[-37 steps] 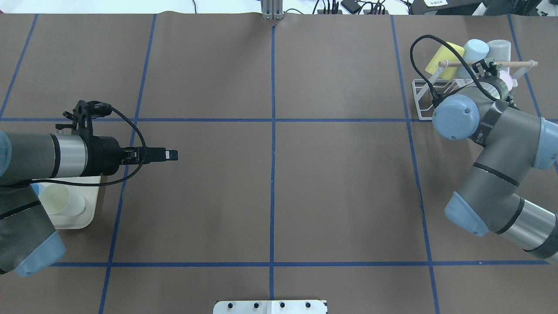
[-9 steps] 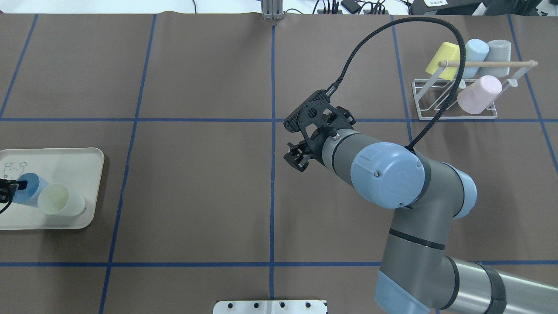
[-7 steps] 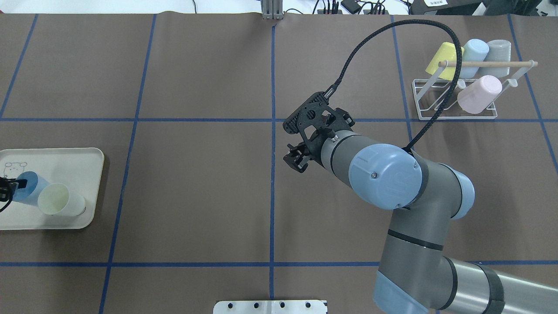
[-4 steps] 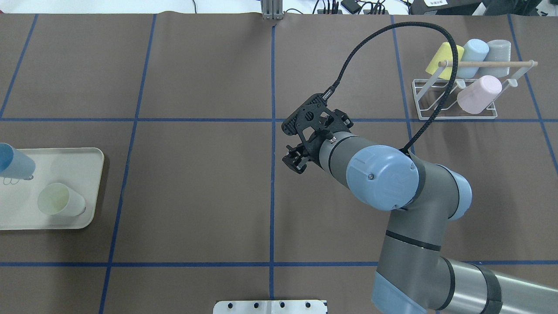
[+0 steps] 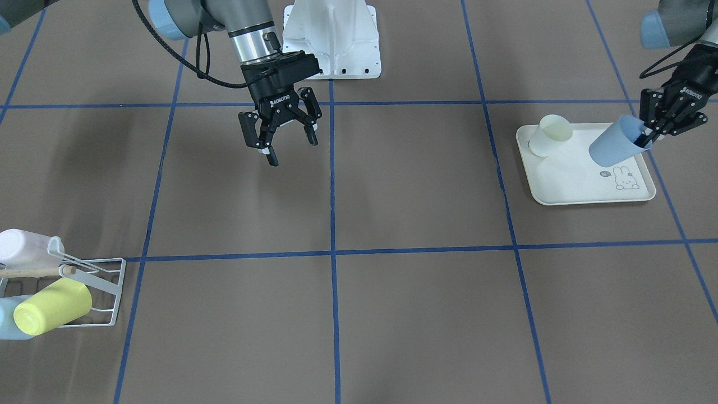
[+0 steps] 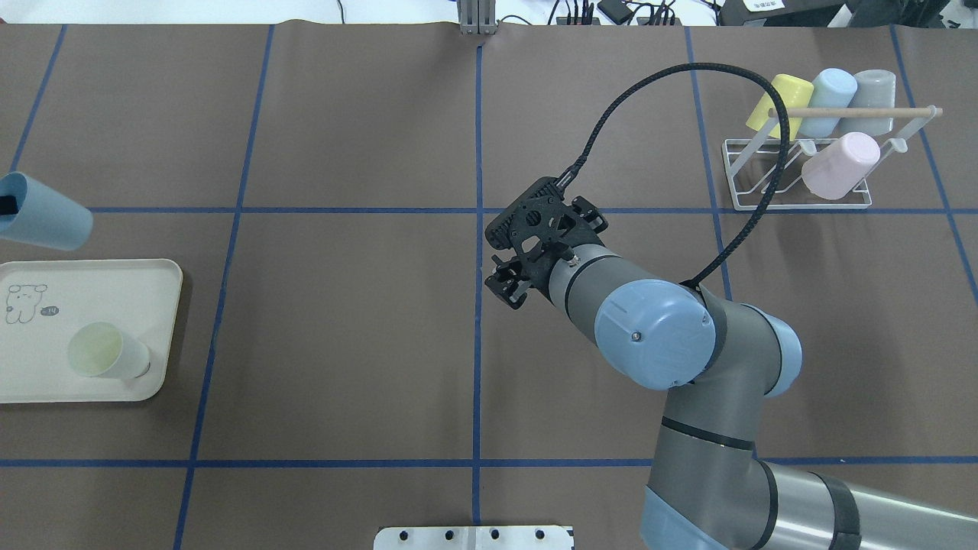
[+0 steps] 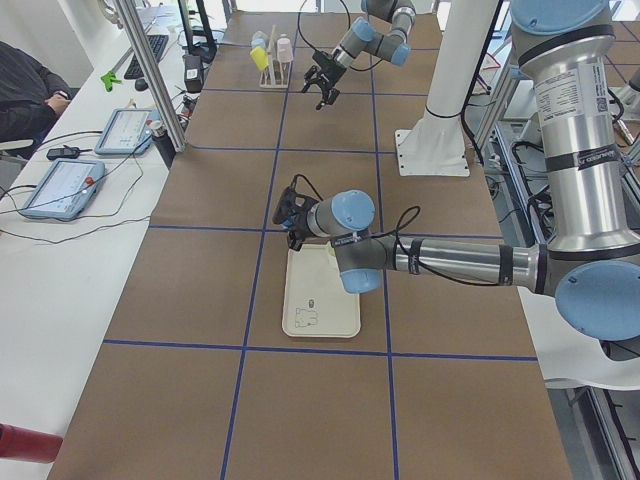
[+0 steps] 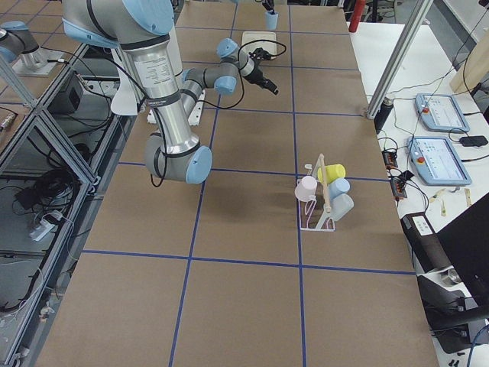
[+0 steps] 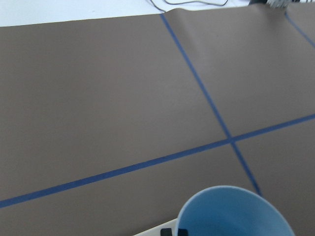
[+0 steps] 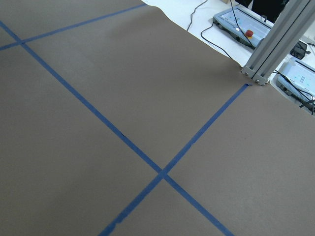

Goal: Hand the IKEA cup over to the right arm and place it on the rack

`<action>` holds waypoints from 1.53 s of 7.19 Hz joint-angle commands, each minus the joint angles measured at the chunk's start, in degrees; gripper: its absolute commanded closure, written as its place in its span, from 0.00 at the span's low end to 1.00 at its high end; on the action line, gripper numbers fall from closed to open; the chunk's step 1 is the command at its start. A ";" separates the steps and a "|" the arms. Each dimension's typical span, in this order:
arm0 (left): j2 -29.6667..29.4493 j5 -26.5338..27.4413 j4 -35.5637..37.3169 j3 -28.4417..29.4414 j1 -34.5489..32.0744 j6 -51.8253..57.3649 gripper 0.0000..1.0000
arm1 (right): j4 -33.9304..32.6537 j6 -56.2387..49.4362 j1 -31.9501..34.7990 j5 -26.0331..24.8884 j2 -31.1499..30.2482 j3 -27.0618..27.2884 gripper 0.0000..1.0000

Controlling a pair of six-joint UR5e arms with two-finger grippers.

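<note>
The tray (image 6: 84, 294) lies at the tabletop's (image 6: 344, 344) left edge, with a spare cup (image 6: 107, 357) on the part nearest the robot. The left gripper (image 5: 645, 134) holds a lifted cup (image 6: 46, 223) in the air over the tray's far side. The right gripper (image 5: 291, 150) hangs just right of the tabletop's middle. The rack (image 6: 795, 203) stands in the far right corner, with four racked cups (image 6: 839, 164) on it.

Bright, even lighting; soft shadows

The right gripper (image 6: 508, 290) points left; well ahead of its jaws a tilted blue cup (image 6: 47, 223) shows near the tray (image 6: 157, 336); the rack (image 6: 795, 200) stands far behind them.
</note>
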 commanded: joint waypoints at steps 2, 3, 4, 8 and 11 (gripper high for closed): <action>-10.21 -6.00 -0.29 -5.54 3.58 -23.81 1.00 | 16.85 -4.25 -1.17 0.43 -0.72 -6.93 0.01; -14.96 -3.91 -0.12 -5.11 8.66 -29.01 1.00 | 18.62 -5.15 -2.30 0.44 -0.72 -6.85 0.01; -17.62 0.73 -0.12 -5.19 12.80 -32.20 1.00 | 22.99 -7.94 -3.97 0.35 -1.51 -7.02 0.01; -25.89 8.66 0.06 -1.25 25.22 -32.32 1.00 | 46.45 -14.38 -7.41 0.35 -6.08 -10.86 0.01; -28.55 14.38 -0.03 1.75 31.28 -31.97 1.00 | 54.93 -18.60 -8.03 0.26 -5.65 -13.70 0.01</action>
